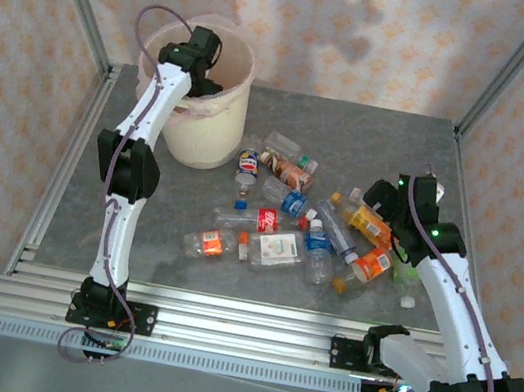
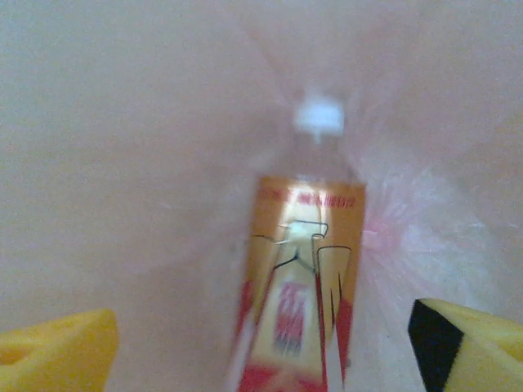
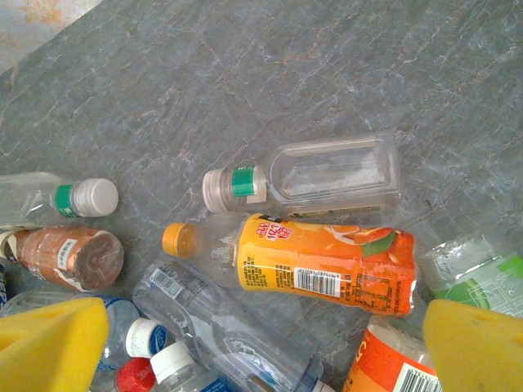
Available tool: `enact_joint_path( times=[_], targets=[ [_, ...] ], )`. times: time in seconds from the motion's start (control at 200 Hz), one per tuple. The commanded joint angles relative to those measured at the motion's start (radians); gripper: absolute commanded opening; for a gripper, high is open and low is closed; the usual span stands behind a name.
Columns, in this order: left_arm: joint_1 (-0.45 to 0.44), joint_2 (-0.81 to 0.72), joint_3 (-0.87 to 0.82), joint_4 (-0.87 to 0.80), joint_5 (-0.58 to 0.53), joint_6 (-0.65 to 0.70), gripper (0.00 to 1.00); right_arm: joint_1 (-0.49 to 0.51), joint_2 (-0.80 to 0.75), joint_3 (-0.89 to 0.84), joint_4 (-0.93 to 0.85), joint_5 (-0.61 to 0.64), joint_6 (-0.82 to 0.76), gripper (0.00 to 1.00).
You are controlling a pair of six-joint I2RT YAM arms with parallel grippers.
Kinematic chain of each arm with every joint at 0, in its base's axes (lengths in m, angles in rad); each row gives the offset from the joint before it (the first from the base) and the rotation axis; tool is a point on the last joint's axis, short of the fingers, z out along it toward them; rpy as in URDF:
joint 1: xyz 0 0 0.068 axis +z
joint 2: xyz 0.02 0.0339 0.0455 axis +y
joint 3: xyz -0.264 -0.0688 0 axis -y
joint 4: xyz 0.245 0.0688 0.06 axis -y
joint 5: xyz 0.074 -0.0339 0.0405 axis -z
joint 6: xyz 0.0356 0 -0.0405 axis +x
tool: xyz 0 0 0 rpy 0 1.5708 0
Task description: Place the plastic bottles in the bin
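Pincer, left [image 2: 263, 345]: jaws spread wide, yellow pads [image 2: 57, 347] at the lower corners of the wrist view, nothing gripped. Btwn them, clear of both pads, gold-label bottle [image 2: 302, 278] w/ red print, white cap [image 2: 319, 116] pointing away. Blurred, label text unreadable. Pink bag [image 2: 122, 163] all round it, so this bottle is inside the bin [image 1: 207, 136]. Top view: left arm reaches over bin rim, wrist dipped into the mouth. Bin stands far-left on table [image 1: 165, 230], cream wall, pink liner folded over the edge.

Right pincer [image 3: 263, 347]: also wide open, empty, hanging over the loose bottles. Just ahead of it, orange-cap bottle [image 3: 327, 261] on its side, cap to the left, orange label w/ barcode. Beyond, close alongside, clear square bottle [image 3: 327, 171] w/ green neck band, also on its side. Left of those: brown bottle [image 3: 69, 257], and white-cap bottle [image 3: 49, 200], clear, green band. Green-label bottle [image 3: 482, 273] at right edge, partly behind the pad.

Top view: remaining bottles [image 1: 277, 224] lie scattered on grey table, from just beside bin across to right arm. All outside bin. Exact count unclear, some overlap.
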State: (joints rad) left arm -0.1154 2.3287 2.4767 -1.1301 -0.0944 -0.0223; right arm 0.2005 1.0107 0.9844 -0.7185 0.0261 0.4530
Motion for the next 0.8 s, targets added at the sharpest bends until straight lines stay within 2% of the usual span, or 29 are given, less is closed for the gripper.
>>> enact_joint_path(
  times=[0.0,0.415,0.796],
  targets=[
    [0.008,-0.084,0.054,-0.039,-0.048,-0.016,1.0,0.008,-0.01,0.011,-0.024,0.027,-0.001,0.99],
    [0.009,-0.351,0.029,0.025,-0.081,-0.113,1.0,0.008,-0.01,0.036,-0.034,0.059,-0.018,0.99],
    [0.008,-0.804,-0.362,0.238,0.042,-0.154,1.0,0.008,-0.062,0.021,-0.037,0.131,-0.023,0.99]
  ],
)
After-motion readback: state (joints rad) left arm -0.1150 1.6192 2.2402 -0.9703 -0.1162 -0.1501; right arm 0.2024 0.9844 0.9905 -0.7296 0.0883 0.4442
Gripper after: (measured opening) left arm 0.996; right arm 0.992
